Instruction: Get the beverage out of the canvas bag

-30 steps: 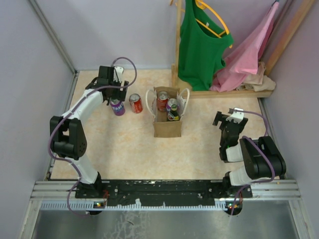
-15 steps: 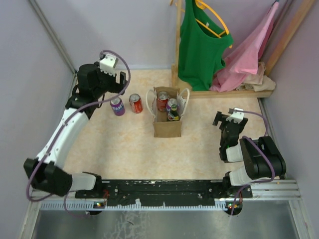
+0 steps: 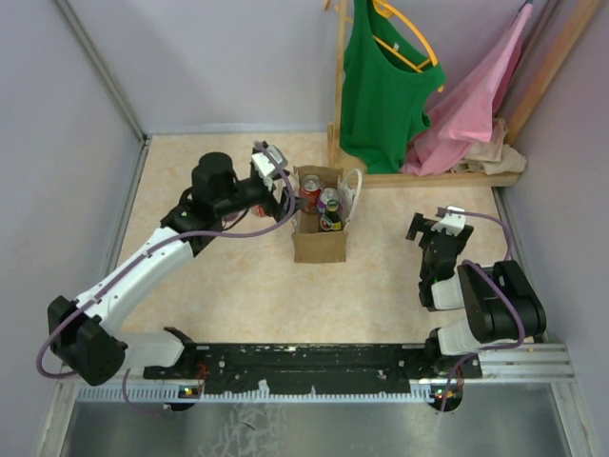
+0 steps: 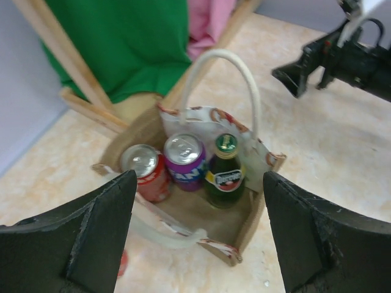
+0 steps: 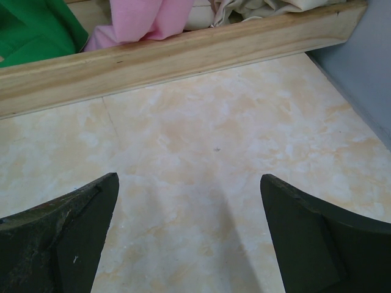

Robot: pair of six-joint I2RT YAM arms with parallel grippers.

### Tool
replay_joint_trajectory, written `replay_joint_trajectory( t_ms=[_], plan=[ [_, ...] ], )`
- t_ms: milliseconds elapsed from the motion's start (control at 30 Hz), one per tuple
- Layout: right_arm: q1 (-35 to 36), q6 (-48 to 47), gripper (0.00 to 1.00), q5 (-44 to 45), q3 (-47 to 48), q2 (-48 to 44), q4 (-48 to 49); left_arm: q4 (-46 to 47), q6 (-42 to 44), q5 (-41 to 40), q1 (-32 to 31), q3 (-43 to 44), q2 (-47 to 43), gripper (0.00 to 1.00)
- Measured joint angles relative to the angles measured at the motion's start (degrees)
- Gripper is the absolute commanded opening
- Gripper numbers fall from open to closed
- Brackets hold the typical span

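The tan canvas bag stands upright mid-table with white rope handles. Inside it are a red can, a purple can and a green bottle. My left gripper is open just left of the bag's far end, above its rim. In the left wrist view the open left gripper frames the bag, with the red can, purple can and green bottle upright between the fingers. My right gripper is open and empty over bare table.
A wooden rack with a green top and pink cloth stands behind the bag. Its base beam lies ahead of the right gripper. A red object shows on the table left of the bag. Walls enclose the table.
My left arm has swung right from the far-left corner to the bag, and now hides the two cans standing on the table. The right arm has not moved.
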Motion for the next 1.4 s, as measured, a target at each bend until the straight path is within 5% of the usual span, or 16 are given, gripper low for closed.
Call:
replay_joint_trajectory(
  t_ms=[500, 1400],
  plan=[
    [0.0, 0.0, 0.99, 0.0, 0.0, 0.0, 0.0, 10.8, -2.9, 12.0, -3.4, -3.7, 10.8, 0.85],
    [0.0, 0.0, 0.99, 0.0, 0.0, 0.0, 0.0, 15.5, -4.8, 7.1, -3.7, -1.5, 20.5, 0.71]
  ],
)
